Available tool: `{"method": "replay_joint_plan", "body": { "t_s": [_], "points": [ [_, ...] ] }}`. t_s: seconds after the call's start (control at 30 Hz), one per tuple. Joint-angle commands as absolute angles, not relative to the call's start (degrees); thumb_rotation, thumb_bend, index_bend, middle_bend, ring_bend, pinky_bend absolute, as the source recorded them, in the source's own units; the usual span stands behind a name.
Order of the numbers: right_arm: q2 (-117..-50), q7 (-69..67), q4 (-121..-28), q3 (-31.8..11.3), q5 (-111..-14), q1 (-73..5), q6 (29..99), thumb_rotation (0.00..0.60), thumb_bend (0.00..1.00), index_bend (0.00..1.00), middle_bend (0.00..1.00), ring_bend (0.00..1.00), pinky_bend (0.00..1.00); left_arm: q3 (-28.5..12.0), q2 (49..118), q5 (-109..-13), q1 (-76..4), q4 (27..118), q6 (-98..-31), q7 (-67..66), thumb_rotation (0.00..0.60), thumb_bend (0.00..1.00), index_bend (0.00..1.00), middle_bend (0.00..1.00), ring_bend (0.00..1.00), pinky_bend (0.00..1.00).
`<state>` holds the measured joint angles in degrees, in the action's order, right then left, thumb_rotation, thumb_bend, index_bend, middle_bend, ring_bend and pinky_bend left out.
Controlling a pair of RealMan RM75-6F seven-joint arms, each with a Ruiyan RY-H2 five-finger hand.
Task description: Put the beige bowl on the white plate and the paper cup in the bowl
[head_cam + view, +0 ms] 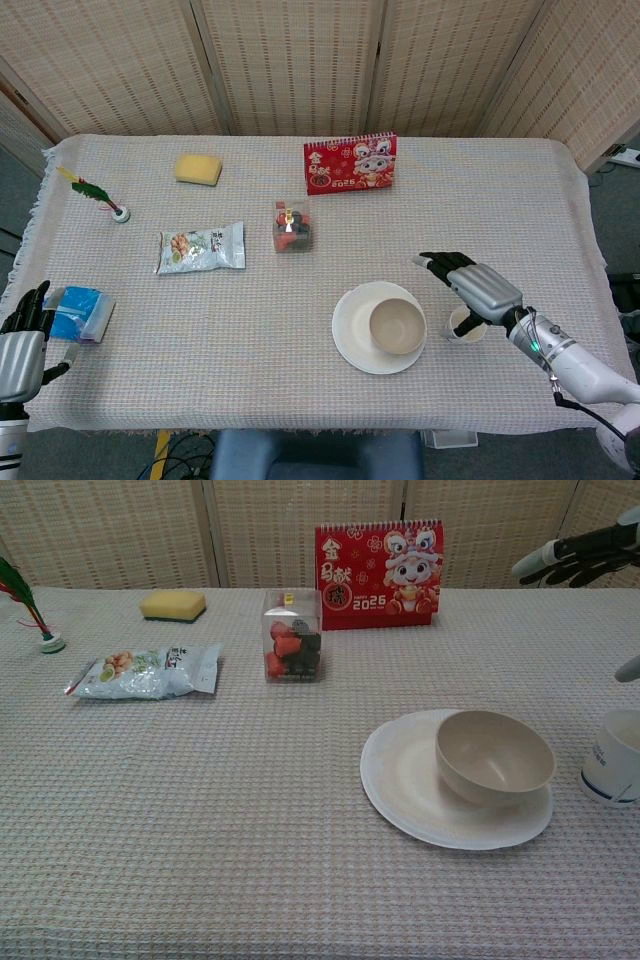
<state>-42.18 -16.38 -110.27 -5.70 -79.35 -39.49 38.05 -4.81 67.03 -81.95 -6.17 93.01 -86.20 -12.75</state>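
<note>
The beige bowl (397, 326) (494, 757) stands upright on the right half of the white plate (352, 327) (405, 776). The paper cup (467, 325) (613, 759) stands on the cloth just right of the plate, partly covered by my right hand in the head view. My right hand (476, 285) (580, 555) hovers above the cup with fingers spread and holds nothing. My left hand (22, 345) is at the table's front left corner, fingers apart, empty, next to a blue packet (76, 312).
A red calendar (351, 164) (380, 574) stands at the back. A clear box of red and black items (292, 226) (292, 635), a snack bag (200, 247) (147, 671), a yellow sponge (198, 168) (173, 604) and a feathered shuttlecock (100, 194) (30, 606) lie farther left.
</note>
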Motion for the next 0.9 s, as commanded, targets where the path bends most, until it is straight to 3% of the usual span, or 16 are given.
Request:
{"method": "replay_joint_plan", "body": {
  "t_s": [0.03,0.33,0.9],
  "points": [
    [-38.53,-15.76,-111.7,-4.13,-80.5,-38.46,36.07,0.6,0.0,0.0,0.0,0.0,0.0,-4.97,67.52,-81.36,-6.17,93.08,-86.36,-14.28,0.6,0.34,0.0,0.0,0.0,0.26],
    [-37.36,-13.52,-110.28,-1.05,-81.22,-36.39,33.48,0.6,0.0,0.04,0.0,0.0,0.0,-4.9,68.46,-81.72,-6.21,93.31,-86.88,-16.24,0.6,0.34,0.0,0.0,0.0,0.26],
    [-45.76,-12.37,-101.48,-0.22,-77.84,-37.1,29.11,0.6,0.04,0.09,0.0,0.0,0.0,-4.77,68.8,-81.46,-6.38,93.14,-86.29,-16.65,0.6,0.34,0.0,0.0,0.0,0.26]
  ]
}}
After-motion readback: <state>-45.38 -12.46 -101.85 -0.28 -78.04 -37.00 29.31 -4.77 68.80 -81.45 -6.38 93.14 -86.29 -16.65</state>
